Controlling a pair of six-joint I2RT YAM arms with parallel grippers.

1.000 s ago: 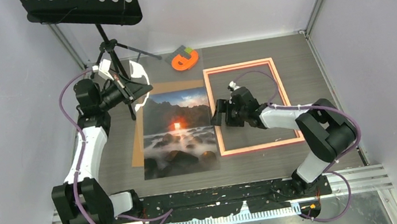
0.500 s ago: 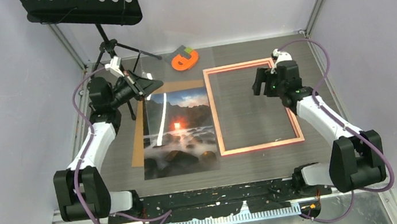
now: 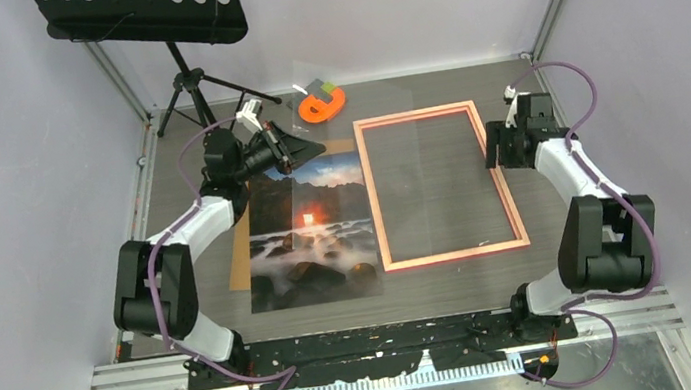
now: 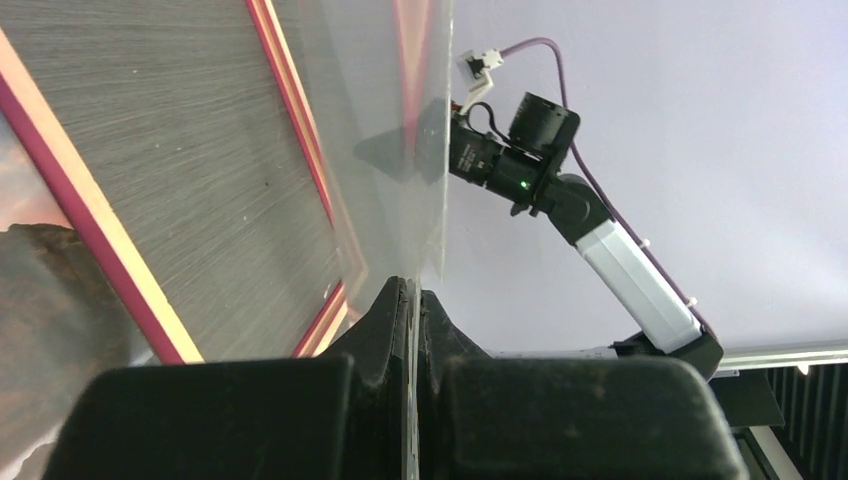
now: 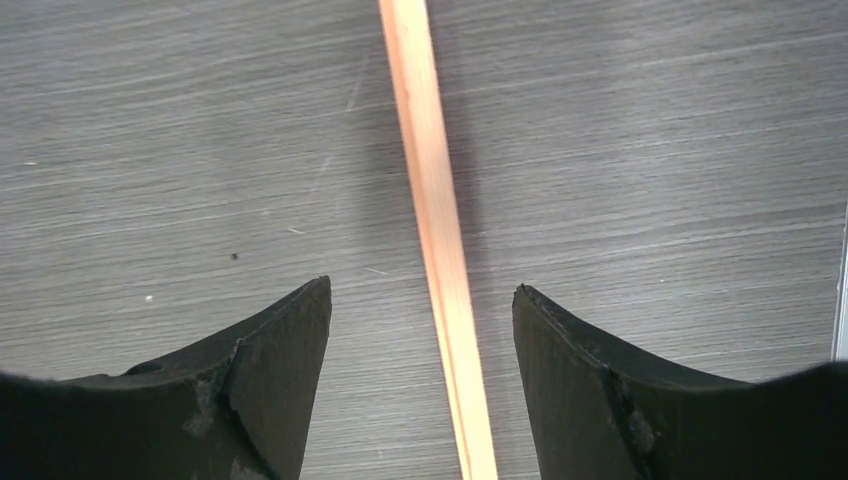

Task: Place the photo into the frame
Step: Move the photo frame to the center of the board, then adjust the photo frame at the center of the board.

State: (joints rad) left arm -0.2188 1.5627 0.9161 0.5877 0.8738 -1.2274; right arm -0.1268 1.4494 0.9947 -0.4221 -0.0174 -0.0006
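My left hand [image 3: 307,147] is clenched on the edge of a clear sheet [image 4: 400,100] and holds it up off the bench [image 3: 441,182]. Under that hand the photo [image 3: 309,230] lies flat on a brown board [image 3: 239,259], just left of the frame [image 3: 450,255]. My right hand [image 5: 420,295] is released, with one finger on each side of the frame's right bar. I cannot tell if it touches.
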